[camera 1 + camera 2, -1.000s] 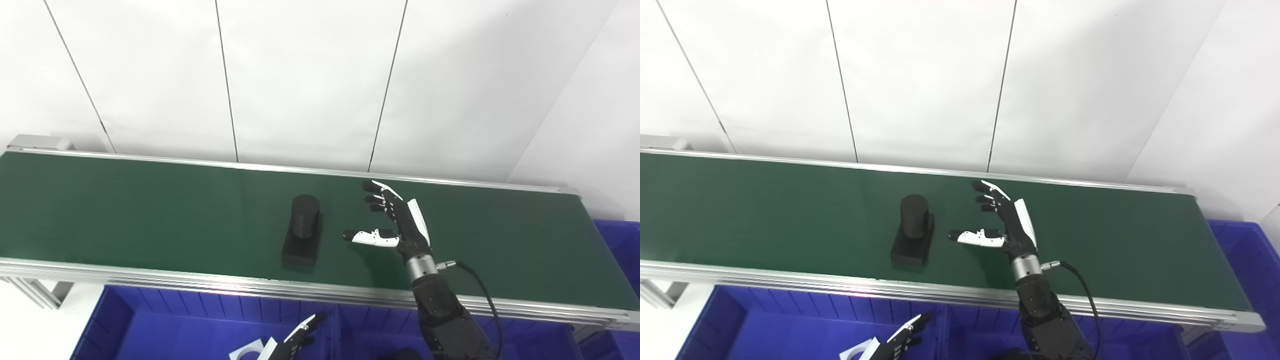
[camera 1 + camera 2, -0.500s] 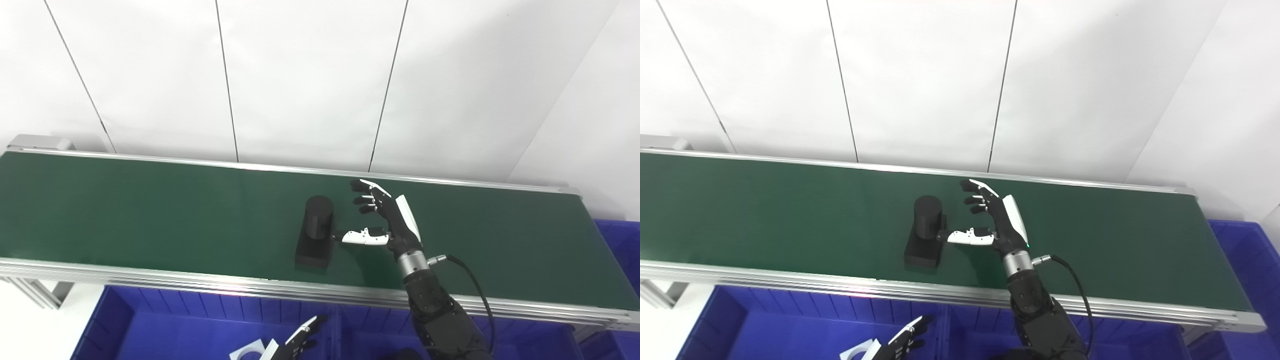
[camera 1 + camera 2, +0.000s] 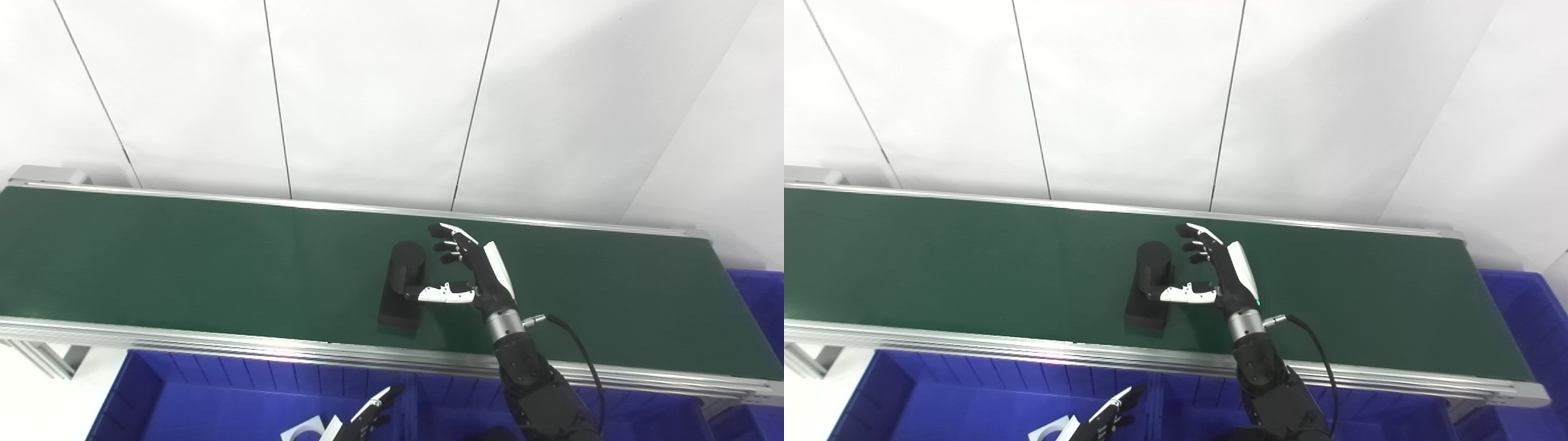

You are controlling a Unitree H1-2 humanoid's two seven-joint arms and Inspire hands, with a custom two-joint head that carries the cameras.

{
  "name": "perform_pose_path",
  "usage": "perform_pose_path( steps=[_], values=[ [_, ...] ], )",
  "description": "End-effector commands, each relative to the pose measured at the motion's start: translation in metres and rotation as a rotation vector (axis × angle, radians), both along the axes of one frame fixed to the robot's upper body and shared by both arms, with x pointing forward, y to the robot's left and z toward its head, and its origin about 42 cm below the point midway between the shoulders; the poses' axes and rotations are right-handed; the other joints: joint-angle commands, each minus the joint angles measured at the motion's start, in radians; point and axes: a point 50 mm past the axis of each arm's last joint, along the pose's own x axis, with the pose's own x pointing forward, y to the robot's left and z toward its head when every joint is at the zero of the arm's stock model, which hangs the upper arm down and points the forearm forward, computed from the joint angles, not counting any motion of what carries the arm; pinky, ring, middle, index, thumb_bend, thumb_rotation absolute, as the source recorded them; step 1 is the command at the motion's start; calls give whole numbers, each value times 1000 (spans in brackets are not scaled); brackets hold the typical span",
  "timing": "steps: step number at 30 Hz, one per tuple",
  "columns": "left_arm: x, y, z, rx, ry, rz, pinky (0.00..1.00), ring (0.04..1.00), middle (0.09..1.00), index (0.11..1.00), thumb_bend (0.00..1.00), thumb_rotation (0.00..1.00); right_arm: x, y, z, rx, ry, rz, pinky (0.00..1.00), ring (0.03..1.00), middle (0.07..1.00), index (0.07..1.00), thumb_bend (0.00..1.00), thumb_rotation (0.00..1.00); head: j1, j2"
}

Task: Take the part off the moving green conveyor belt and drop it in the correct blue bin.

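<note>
1. Since one second ago the black part (image 3: 402, 285) has travelled to the right along the green conveyor belt (image 3: 184, 263), and it now reaches the right robot hand (image 3: 470, 271), which has shifted a little to the left to meet it.
2. The part, a block with an upright cylinder on its far end, stands in the middle of the belt, a little right of centre.
3. The right robot hand is spread and holds nothing yet. Its white thumb lies across the near side of the cylinder and seems to touch it, while the fingers (image 3: 450, 244) are apart just to the right of the cylinder.
4. The left robot hand (image 3: 367, 416) waits low at the near edge, over the blue bin (image 3: 202, 398). Only its fingertips show, but it is open.
5. I judge that the step in hand is the catching of the part; the pick is not yet done.
6. The next move calls for closing the fingers around the cylinder at once, because the belt carries the part to the right, and then for lifting it straight up.
7. The belt is a plain dark green surface with aluminium rails along the near and far sides.
8. Blue bins stand below the near rail, with another at the far right end (image 3: 756, 306); one holds a white piece (image 3: 305, 429).
9. Behind the belt there is a white panelled wall (image 3: 380, 98).
</note>
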Motion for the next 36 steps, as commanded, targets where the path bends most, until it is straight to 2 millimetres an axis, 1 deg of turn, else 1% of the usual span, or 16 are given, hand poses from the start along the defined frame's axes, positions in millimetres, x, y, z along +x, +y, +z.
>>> perform_pose_path(
  steps=[1, 8, 11, 13, 16, 18, 19, 20, 21, 23, 27, 31, 36],
  values=[
    [4, -1, 9, -19, -63, -3, 901, 949, 955, 910, 872, 911, 15, 8, 24, 28, -84, 11, 661, 744, 808, 786, 963, 275, 1, 1],
    [3, -1, 9, -19, -62, -2, 905, 951, 956, 911, 879, 912, 14, 6, 21, 23, -76, 3, 651, 746, 803, 777, 933, 285, 1, 3],
    [3, 0, 9, -15, -65, 0, 893, 946, 953, 909, 874, 915, 14, 5, 19, 17, -72, -7, 639, 740, 791, 769, 891, 292, 1, 3],
    [2, 0, 9, -18, -63, -2, 899, 948, 954, 910, 871, 909, 14, 4, 17, 22, -67, -19, 626, 720, 770, 753, 853, 273, 1, 3],
    [2, 0, 10, -22, -63, -2, 909, 952, 957, 913, 876, 909, 13, 3, 16, 32, -65, -32, 560, 638, 695, 709, 771, 254, -2, 7],
    [1, 0, 11, -22, -66, -2, 912, 953, 957, 914, 881, 909, 13, 2, 15, 41, -54, -41, 474, 559, 628, 669, 710, 213, -2, 6],
    [2, 0, 11, -22, -67, -1, 911, 951, 956, 913, 877, 910, 13, 2, 15, 41, -49, -45, 425, 510, 578, 641, 669, 189, -2, 6],
    [2, 0, 11, -20, -69, -2, 906, 950, 956, 913, 872, 914, 13, 2, 15, 35, -46, -51, 365, 438, 503, 588, 590, 96, -1, 7],
    [2, 0, 11, -19, -71, -2, 906, 949, 955, 913, 871, 914, 13, 2, 15, 32, -44, -55, 355, 424, 489, 578, 575, 78, -1, 7],
    [2, 0, 12, -18, -73, -1, 903, 949, 955, 913, 870, 915, 12, 1, 15, 18, -48, -57, 309, 367, 444, 546, 531, 22, -2, 8],
    [2, 1, 12, -18, -72, 0, 900, 947, 954, 913, 880, 915, 12, 1, 14, -4, -50, -48, 258, 316, 418, 530, 516, 2, -6, 8],
    [2, 1, 11, -18, -69, -3, 894, 946, 955, 915, 871, 917, 10, 0, 15, -3, -36, -29, 246, 311, 417, 529, 516, 1, -7, 8],
    [3, 0, 11, -21, -68, -5, 901, 949, 957, 916, 885, 919, 9, -3, 18, 3, -47, -13, 247, 308, 414, 529, 515, 1, -13, 12]
  ],
)
